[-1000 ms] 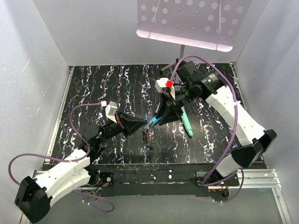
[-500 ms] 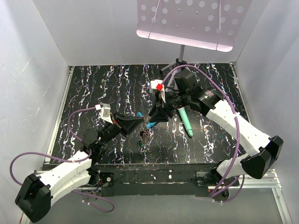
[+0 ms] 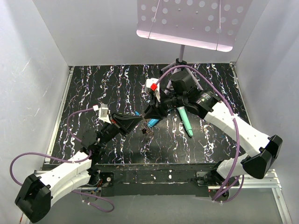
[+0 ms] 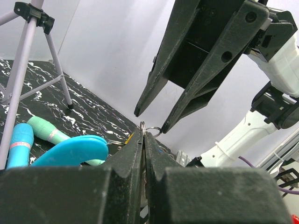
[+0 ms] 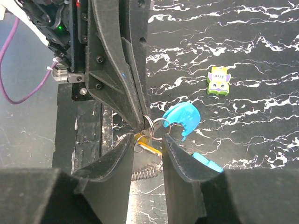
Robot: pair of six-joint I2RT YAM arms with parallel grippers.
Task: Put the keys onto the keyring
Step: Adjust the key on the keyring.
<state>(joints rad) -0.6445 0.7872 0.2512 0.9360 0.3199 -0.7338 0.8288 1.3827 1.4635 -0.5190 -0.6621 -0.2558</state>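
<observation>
My left gripper [image 3: 139, 122] is shut on a thin metal ring [image 5: 148, 123] of the keyring [image 4: 142, 127]. The keyring's bright blue curved section [image 5: 182, 116] hangs from a linked ring, and its grey coil [image 5: 145, 172] dangles below. A yellow-headed key [image 5: 147, 142] hangs in the bunch just under the left fingertips. My right gripper [image 5: 148, 140] is open, tip to tip with the left one, its fingers [image 5: 124, 149] standing on either side of the yellow key and the rings. In the left wrist view the blue section [image 4: 70, 151] shows low on the left. Other keys are hidden.
A teal stick [image 3: 185, 121] lies right of the grippers, and a blue stick [image 4: 18, 144] lies near it. A small yellow-green tile [image 5: 218, 80] lies on the black marbled table [image 3: 93, 88]. A tripod [image 3: 180, 56] with a perforated plate stands at the back.
The right gripper has swung left and down onto the left gripper's tips, with its jaws narrower. The left gripper has drawn slightly left, still pinching the ring.
</observation>
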